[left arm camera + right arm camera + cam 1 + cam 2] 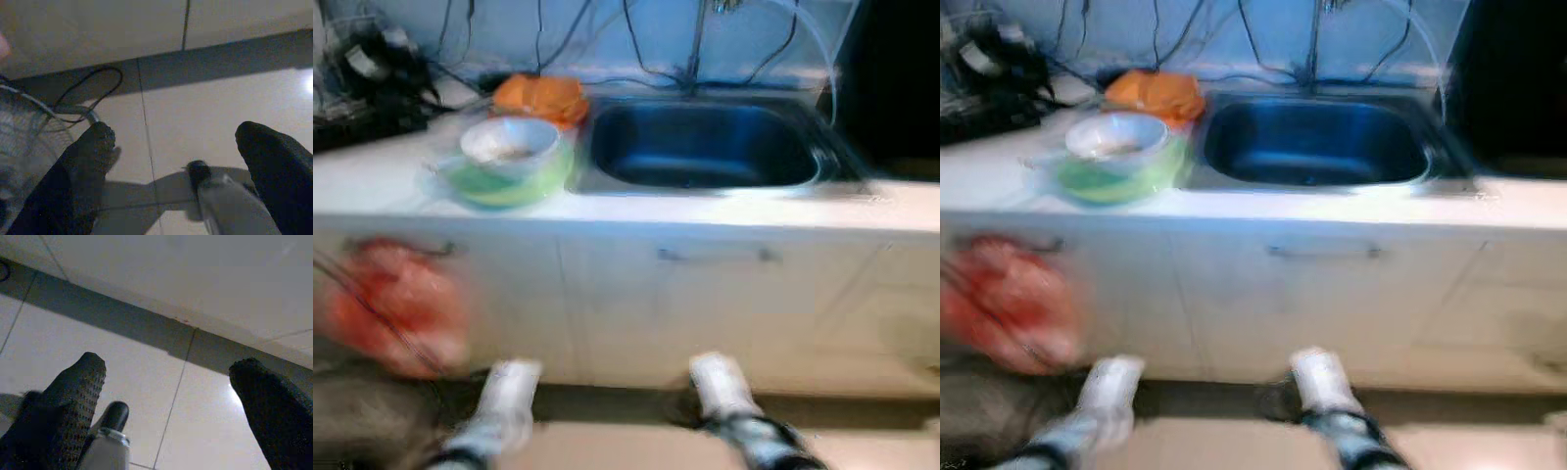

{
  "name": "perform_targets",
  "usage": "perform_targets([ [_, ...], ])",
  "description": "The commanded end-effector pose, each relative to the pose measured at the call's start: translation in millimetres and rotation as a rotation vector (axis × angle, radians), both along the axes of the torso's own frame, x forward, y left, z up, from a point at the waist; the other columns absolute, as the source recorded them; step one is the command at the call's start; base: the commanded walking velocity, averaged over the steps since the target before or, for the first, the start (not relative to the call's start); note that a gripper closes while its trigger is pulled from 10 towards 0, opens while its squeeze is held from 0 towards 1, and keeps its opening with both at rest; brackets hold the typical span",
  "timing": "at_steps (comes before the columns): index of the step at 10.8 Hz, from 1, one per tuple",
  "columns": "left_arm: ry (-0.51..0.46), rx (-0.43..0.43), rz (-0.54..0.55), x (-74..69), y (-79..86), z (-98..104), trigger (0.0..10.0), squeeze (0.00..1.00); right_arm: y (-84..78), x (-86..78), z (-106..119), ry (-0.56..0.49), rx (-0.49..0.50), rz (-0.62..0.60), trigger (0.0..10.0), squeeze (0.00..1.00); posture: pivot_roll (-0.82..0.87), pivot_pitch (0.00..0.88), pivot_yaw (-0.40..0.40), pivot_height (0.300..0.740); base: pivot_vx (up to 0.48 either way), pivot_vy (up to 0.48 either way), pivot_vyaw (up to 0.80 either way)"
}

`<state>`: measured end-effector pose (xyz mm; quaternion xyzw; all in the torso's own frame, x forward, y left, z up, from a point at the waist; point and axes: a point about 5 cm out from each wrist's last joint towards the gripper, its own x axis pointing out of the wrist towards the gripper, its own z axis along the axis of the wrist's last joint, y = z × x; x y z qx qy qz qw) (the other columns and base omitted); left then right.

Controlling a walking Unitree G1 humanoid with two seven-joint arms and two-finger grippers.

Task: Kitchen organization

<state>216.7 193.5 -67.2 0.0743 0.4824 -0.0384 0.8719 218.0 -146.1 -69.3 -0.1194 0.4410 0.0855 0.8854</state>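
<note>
Cables (pixel 558 39) hung down the pale wall behind a white countertop (pixel 724 208), and dark, blurred clutter (pixel 367 83) sat at the counter's far left corner. A stainless sink (pixel 705 147) was set into the counter, its basin dark blue in the light, with a thin tap stem (pixel 695 44) rising behind it. Just left of the sink stood a white bowl (pixel 509 145) nested on a green dish (pixel 514 184); the bowl's inside looked smeared, though the blur hid what it held. Behind them, touching the sink's left rim, lay an orange cloth or bag (pixel 540 98). Below the counter ran pale cabinet doors (pixel 705 304) with a slim handle (pixel 715 255). A red, blurred thing (pixel 396 304) hung low at the left in front of the cabinets. The robot's two white grippers hung over the tiled floor (pixel 146 362) close to the cabinet base.

Both arms hung low. The left gripper (pixel 176 147) pointed at the floor with its fingers (pixel 88 161) spread wide and holding nothing; beside it were a wire fan guard (pixel 29 132) and a black cord (pixel 93 88). The right gripper (pixel 166 387) likewise hung over the tiles, fingers (pixel 78 391) apart and empty.
</note>
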Motion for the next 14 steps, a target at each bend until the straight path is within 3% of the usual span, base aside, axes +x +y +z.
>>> perform_targets([
  [1, 0.007, 0.035, 0.015, -2.0, 15.3, 1, 10.0, 0.00, 14.3, 7.3, 5, -0.025, 0.033, 0.017, 10.0, 0.00, 0.03, 0.000, 0.001, 0.740, 0.266, 0.398, 0.00],
  [7, 0.007, 0.035, 0.015, -2.0, 15.3, 1, 10.0, 0.00, 14.3, 7.3, 5, -0.025, 0.033, 0.017, 10.0, 0.00, 0.03, 0.000, 0.001, 0.740, 0.266, 0.398, 0.00],
  [8, -0.078, 0.029, 0.031, 4.0, 16.6, 6, 10.0, 0.00, 18.4, 8.7, 6, -0.061, 0.066, 0.004, 10.0, 0.00, 0.04, 0.000, 0.012, 0.740, 0.000, 0.000, 0.00],
  [9, -0.127, 0.013, 0.043, 7.5, 16.4, 9, 10.0, 0.00, 1.9, 6.4, 5, -0.063, 0.066, -0.014, 10.0, 0.00, 0.04, 0.000, 0.012, 0.740, 0.000, -0.277, 0.00],
  [10, -0.127, 0.012, 0.041, 7.6, 16.3, 9, 10.0, 0.00, -27.5, -0.3, 3, -0.040, 0.041, -0.030, 10.0, 0.00, 0.04, 0.000, 0.013, 0.740, 0.000, -0.472, 0.00],
  [11, -0.126, 0.012, 0.037, 7.8, 16.2, 9, 10.0, 0.00, -38.9, -4.7, 1, -0.023, 0.024, -0.036, 10.0, 0.00, 0.04, 0.000, 0.013, 0.740, 0.000, -0.472, 0.00],
  [14, -0.132, -0.020, 0.049, 6.8, 15.4, 8, 10.0, 0.00, -40.8, -0.3, 4, -0.039, 0.013, -0.027, 10.0, 0.00, 0.05, 0.000, 0.011, 0.740, 0.000, -0.477, 0.00],
])
